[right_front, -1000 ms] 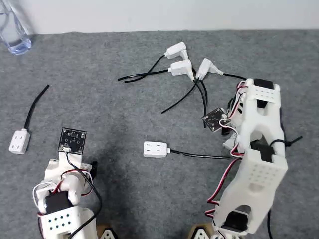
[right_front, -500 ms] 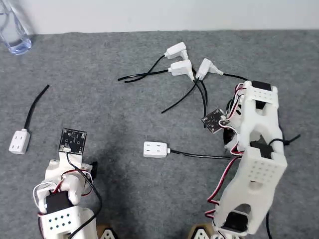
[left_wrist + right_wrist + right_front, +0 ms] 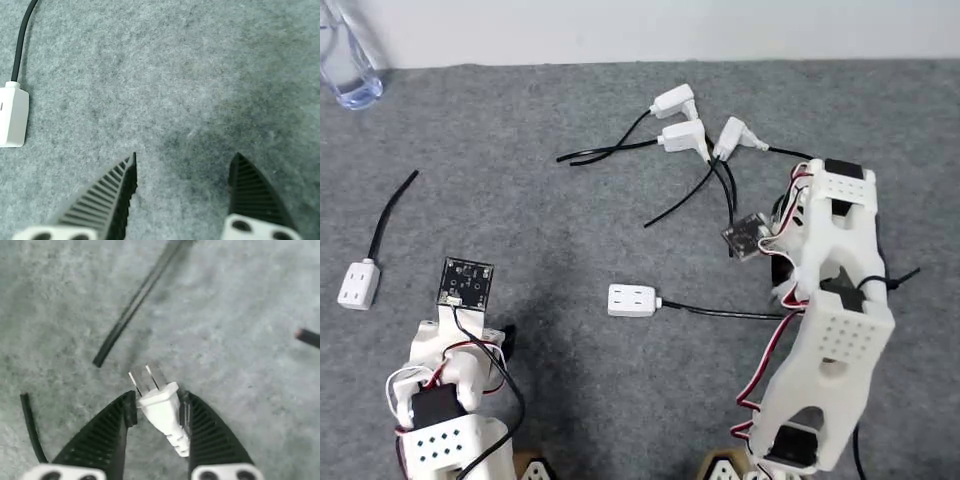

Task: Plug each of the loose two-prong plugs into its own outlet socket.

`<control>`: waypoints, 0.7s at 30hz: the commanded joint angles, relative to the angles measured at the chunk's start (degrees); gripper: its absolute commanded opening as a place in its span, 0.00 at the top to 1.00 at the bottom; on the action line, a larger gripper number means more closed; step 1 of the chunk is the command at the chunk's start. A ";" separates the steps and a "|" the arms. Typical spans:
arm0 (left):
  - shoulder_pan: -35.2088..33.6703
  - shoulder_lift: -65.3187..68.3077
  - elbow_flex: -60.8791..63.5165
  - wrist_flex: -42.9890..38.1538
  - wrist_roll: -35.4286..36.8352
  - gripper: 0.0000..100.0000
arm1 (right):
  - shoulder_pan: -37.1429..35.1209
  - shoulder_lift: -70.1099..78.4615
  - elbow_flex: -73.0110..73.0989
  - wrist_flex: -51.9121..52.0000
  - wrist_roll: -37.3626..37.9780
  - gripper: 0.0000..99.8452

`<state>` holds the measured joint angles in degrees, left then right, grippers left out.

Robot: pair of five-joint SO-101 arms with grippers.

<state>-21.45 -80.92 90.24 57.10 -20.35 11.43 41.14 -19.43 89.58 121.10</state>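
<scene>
Grey carpet, right gripper clasping white plug, left gripper spread apart

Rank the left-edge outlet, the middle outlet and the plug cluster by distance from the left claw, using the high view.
1. Left-edge outlet, just left of the left claw.
2. Middle outlet, off to its right.
3. Plug cluster, far back and right.

The clear container at the table's far left corner is cut off by the frame. The socket is cropped in the left wrist view. From above, the right arm hides the right gripper and its plug.
</scene>
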 commanded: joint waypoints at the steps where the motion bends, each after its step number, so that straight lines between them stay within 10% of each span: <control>1: 0.53 -0.35 -0.40 -0.70 0.35 0.72 | -0.04 0.13 -7.38 -3.30 -6.95 0.95; 11: 0.53 -0.35 -0.40 -0.70 0.35 0.72 | -0.75 -1.01 -10.20 -1.27 -8.35 0.99; 21: 0.53 -0.35 -0.40 -0.70 0.35 0.72 | -9.89 -6.46 -10.37 2.77 -44.04 0.99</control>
<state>-21.45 -80.92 90.24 57.10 -20.35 4.66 39.03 -26.20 91.34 90.33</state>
